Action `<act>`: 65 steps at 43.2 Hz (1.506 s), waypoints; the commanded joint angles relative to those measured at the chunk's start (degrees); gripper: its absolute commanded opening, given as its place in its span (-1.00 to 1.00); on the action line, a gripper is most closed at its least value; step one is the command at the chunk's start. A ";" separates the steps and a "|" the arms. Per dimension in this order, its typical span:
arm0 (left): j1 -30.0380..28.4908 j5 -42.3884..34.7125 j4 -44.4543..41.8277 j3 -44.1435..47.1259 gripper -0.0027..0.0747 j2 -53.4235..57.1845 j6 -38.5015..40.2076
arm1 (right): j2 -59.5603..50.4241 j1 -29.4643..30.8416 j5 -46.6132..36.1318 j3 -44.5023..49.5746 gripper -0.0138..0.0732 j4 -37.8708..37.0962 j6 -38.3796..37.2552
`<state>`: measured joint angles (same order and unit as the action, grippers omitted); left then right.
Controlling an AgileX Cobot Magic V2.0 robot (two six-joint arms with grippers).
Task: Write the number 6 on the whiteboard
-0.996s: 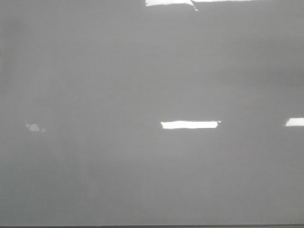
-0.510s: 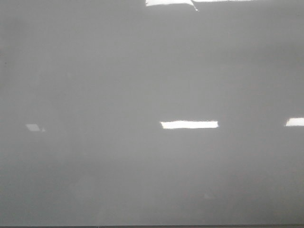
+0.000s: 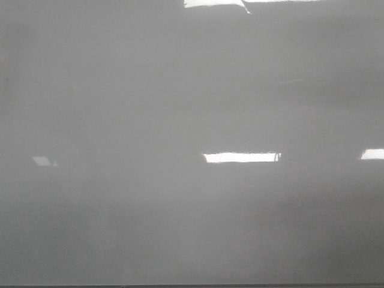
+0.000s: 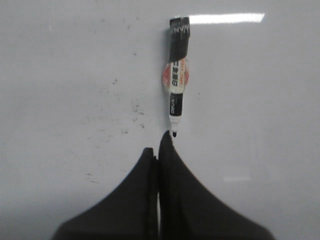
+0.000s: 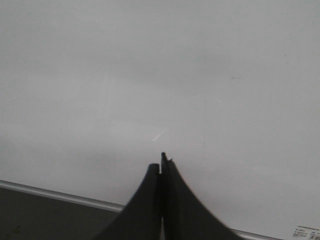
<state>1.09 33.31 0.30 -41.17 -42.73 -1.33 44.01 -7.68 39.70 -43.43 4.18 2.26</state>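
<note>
The whiteboard (image 3: 180, 90) fills the front view, pale grey and glossy, and neither gripper shows there. No number 6 shows in any view. In the left wrist view a black marker (image 4: 176, 85) with a white label lies over a round red piece on the whiteboard (image 4: 60, 75). Its uncapped tip (image 4: 174, 133) points at my left gripper (image 4: 157, 147) and almost touches one finger. That gripper is shut with nothing in it. My right gripper (image 5: 161, 162) is also shut and empty, over the whiteboard (image 5: 150, 60) close to its rim.
Bright rectangular light reflections (image 3: 240, 157) lie on the board. Faint dark smudges (image 4: 125, 120) mark it beside the marker. The board's pale metal rim (image 5: 60, 196) borders a dark surface (image 5: 40, 215). A small printed label (image 5: 307, 231) sits near the rim.
The small glare patch at the board's left has dimmed and changed shape. Faint shadows have shifted over the board. The middle bright reflection reaches slightly further right.
</note>
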 commanded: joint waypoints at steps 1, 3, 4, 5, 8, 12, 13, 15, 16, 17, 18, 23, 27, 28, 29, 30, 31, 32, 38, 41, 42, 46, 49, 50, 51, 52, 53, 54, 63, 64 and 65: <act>0.39 -2.53 0.53 -1.51 -0.98 -1.83 0.40 | 0.13 -1.01 -2.81 -1.82 -0.82 -0.14 1.02; 0.39 -2.14 0.53 -1.51 -0.98 -2.40 0.40 | 0.40 -1.01 -2.82 -1.82 -0.77 -0.61 1.02; 0.39 -2.14 0.53 -1.51 -0.98 -2.77 0.40 | 0.40 -1.01 -2.82 -1.82 -0.72 -0.78 1.02; 0.39 -2.14 0.53 -1.51 -0.98 -3.06 0.40 | 0.40 -0.96 -2.82 -1.82 -0.69 -0.96 1.02; 0.39 -1.92 0.53 -1.51 -0.98 -3.90 0.40 | 0.53 -0.96 -2.95 -1.82 -0.45 -1.06 1.02; 0.39 -1.92 0.53 -1.51 -0.94 -5.17 0.40 | 0.60 -0.96 -3.13 -1.82 0.01 -1.06 1.02; 0.39 -1.92 0.53 -1.51 -0.88 -5.37 0.40 | 0.60 -0.96 -3.32 -1.82 0.16 -1.06 1.02; 0.39 -1.92 0.53 -1.51 -0.76 -6.04 0.29 | 0.60 -0.96 -3.56 -1.82 0.36 -1.06 1.02; 0.39 -1.92 0.53 -1.51 -0.68 -6.23 0.32 | 0.60 -0.96 -3.62 -1.82 0.48 -1.06 1.02; 0.39 -2.02 0.53 -1.51 -0.56 -6.53 0.32 | 0.60 -0.96 -3.68 -1.82 0.55 -1.06 1.02; 0.39 -2.12 0.53 -1.51 -0.46 -6.80 0.32 | 0.60 -0.96 -3.75 -1.82 0.61 -1.06 1.02; 0.39 -3.19 0.53 -1.51 0.17 -8.47 0.32 | 0.60 -0.96 -3.85 -1.82 0.70 -1.06 1.02; 0.39 -5.54 0.71 -1.51 0.42 -10.20 0.32 | 0.60 -0.96 -3.91 -1.82 0.70 -1.06 1.02; 0.39 -6.55 1.29 -1.51 0.44 -10.90 0.32 | 0.60 -0.96 -3.91 -1.82 0.70 -1.06 1.02; 0.39 -7.23 1.81 -1.51 0.44 -11.27 0.32 | 0.60 -0.96 -3.97 -1.82 0.70 -1.06 1.02; 0.39 -7.76 2.31 -1.66 0.43 -12.07 0.32 | 0.60 -0.96 -3.97 -1.82 0.70 -1.06 1.02; 0.39 -8.20 2.98 -1.76 0.43 -12.72 0.32 | 0.60 -0.96 -3.97 -1.82 0.70 -1.06 1.02; 0.39 -8.99 3.53 -2.00 0.43 -13.41 0.32 | 0.60 -0.96 -3.97 -1.82 0.70 -1.06 1.02; 2.16 -11.05 4.17 -4.24 0.43 -18.89 0.01 | 0.60 -0.96 -3.97 -1.82 0.70 -1.06 1.02; 3.41 -11.99 3.75 -5.85 0.43 -21.90 -0.22 | 0.60 -0.96 -3.97 -1.82 0.70 -1.06 1.02; 3.54 -12.44 3.72 -6.43 0.43 -22.80 -0.22 | 0.60 -0.96 -3.97 -1.82 0.70 -1.06 1.02; 3.53 -13.78 3.72 -8.19 0.43 -26.71 -0.22 | 0.60 -0.96 -3.91 -1.82 0.70 -1.06 1.02; 3.53 -14.61 3.63 -9.27 0.43 -29.15 -0.22 | 0.60 -0.96 -3.91 -1.82 0.70 -1.06 1.02; 3.53 -15.03 3.63 -9.68 0.43 -30.16 -0.22 | 0.60 -0.96 -3.91 -1.82 0.70 -1.06 1.02; 3.53 -15.50 3.63 -9.83 0.43 -30.90 -0.22 | 0.60 -0.96 -3.91 -1.82 0.70 -1.06 1.02; 3.53 -16.31 3.63 -10.14 0.43 -31.59 -0.22 | 0.60 -0.96 -3.91 -1.82 0.70 -1.06 1.02; 3.53 -16.74 3.63 -10.29 0.43 -32.20 -0.22 | 0.60 -0.96 -3.91 -1.82 0.70 -1.06 1.02; 3.53 -17.65 3.63 -10.36 0.43 -32.99 -0.22 | 0.60 -0.96 -3.91 -1.82 0.70 -1.06 1.02; 3.53 -22.41 3.50 -11.37 0.36 -37.02 -0.22 | 0.60 -0.96 -3.91 -1.82 0.70 -1.06 1.02; 3.53 -22.38 3.50 -11.36 0.33 -37.41 -0.22 | 0.60 -0.96 -3.91 -1.82 0.70 -1.06 1.02; 3.53 -22.56 3.50 -11.36 0.29 -37.55 -0.22 | 0.60 -0.96 -3.86 -1.82 0.70 -1.06 1.02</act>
<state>4.29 15.68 3.63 -50.48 -81.08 -1.57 44.61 -8.60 39.65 -43.43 3.74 2.74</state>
